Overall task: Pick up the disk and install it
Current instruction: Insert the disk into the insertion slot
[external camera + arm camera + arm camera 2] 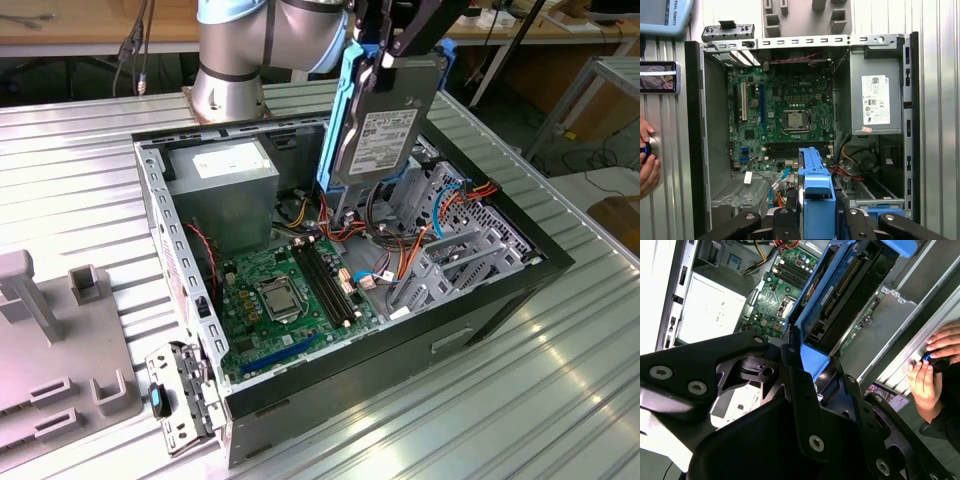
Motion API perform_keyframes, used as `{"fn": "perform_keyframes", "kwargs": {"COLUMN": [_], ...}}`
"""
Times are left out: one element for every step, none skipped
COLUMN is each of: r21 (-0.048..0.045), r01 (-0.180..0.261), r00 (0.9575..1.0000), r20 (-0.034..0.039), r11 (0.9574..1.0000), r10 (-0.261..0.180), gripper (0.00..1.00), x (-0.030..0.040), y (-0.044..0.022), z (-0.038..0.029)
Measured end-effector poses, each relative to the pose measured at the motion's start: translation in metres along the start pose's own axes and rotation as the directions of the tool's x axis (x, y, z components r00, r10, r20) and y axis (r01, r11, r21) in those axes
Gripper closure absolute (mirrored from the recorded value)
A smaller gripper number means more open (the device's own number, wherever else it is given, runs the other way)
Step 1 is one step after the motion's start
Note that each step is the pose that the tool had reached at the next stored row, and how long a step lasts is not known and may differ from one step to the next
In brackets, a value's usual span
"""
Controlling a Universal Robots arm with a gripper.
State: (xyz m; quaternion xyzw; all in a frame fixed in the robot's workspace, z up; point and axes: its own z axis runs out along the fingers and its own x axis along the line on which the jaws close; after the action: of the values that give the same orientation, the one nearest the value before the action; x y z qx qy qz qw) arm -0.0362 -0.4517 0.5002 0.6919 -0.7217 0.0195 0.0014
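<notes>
Hand [392, 50] clamped on the disk [385, 125]: grey, pale label, blue rail. Hangs on edge, 1 o'clock of motherboard [270, 300].

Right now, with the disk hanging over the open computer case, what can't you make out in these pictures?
- The disk top edge: exterior view, covered by the fingers.
- The drive cage slot under the disk: exterior view, hidden behind the disk.
- The disk label: both wrist views, the disk is seen edge-on.
- What the person's hand touches: first wrist view, cut off by the picture edge.
</notes>
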Motion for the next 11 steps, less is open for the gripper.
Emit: {"fn": "perform_keyframes", "kwargs": {"r21": [0.0,0.0,0.0,0.0,0.0,0.0,0.0,0.0,0.0,0.0,0.0], "r01": [0.0,0.0,0.0,0.0,0.0,0.0,0.0,0.0,0.0,0.0,0.0], "r00": [1.0,1.0,1.0,1.0,1.0,1.0,1.0,1.0,1.0,1.0,1.0], "r20": [0.0002,0.0001,0.0001,0.0002,0.0002,0.0,0.0001,0.0002,0.0,0.0001,0.0002], "r11": [1.0,1.0,1.0,1.0,1.0,1.0,1.0,1.0,1.0,1.0,1.0], "r10": [0.0,0.0,0.0,0.0,0.0,0.0,0.0,0.0,0.0,0.0,0.0], "gripper": [0.63,0.63,0.63,0.63,0.63,0.63,0.63,0.63,0.63,0.63,0.63], "x": [0.0016,0.003,0.0048,0.0084,0.0112,0.0131,0.0174,0.0222,0.0273,0.0325,0.0358], "y": [-0.0005,-0.0007,-0.0011,-0.0016,-0.002,-0.0023,-0.0033,-0.0044,-0.0053,-0.0064,-0.0072], "z": [0.0003,0.0004,0.0006,0.0009,0.0011,0.0012,0.0017,0.0022,0.0026,0.0032,0.0035]}}
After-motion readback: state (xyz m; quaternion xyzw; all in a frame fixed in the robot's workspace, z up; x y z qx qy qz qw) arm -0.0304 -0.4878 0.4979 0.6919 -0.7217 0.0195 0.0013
